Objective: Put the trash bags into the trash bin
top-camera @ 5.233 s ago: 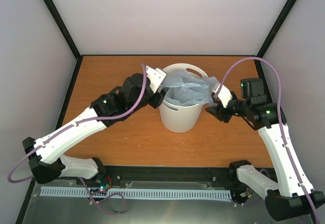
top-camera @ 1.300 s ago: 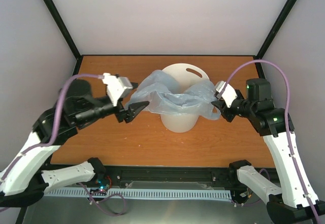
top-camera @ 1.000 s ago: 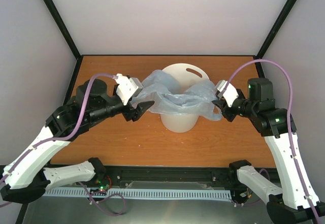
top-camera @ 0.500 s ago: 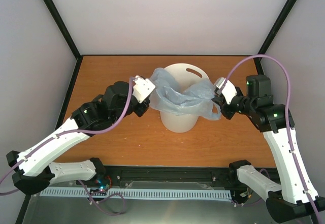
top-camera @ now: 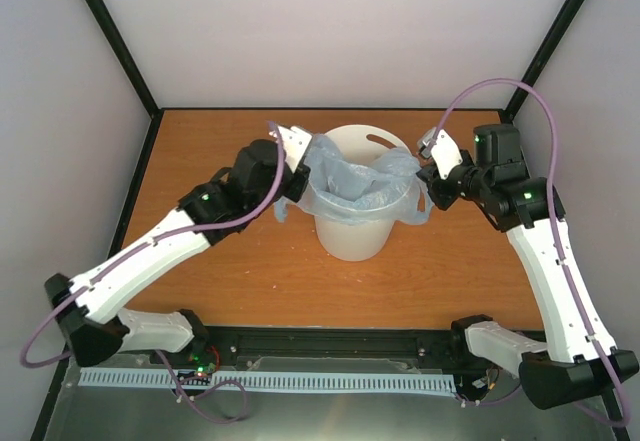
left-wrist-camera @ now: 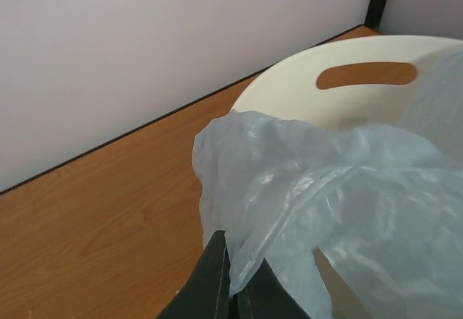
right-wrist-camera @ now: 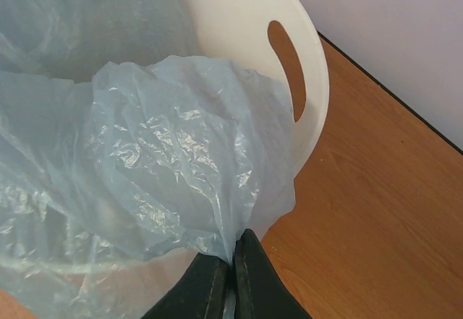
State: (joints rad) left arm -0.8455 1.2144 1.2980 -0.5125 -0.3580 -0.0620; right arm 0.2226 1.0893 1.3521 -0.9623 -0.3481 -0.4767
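Top view: crinkly blue bag over round white bin.
Left gripper: pinching bag at 9 o'clock.
Right gripper: pinching bag at 3 o'clock.

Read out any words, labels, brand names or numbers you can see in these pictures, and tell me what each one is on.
None can be read.
The crinkly pale-blue plastic bag shows no legible print in any view.
The off-white cylindrical plastic bin is plain.
Nothing else in view carries readable lettering.
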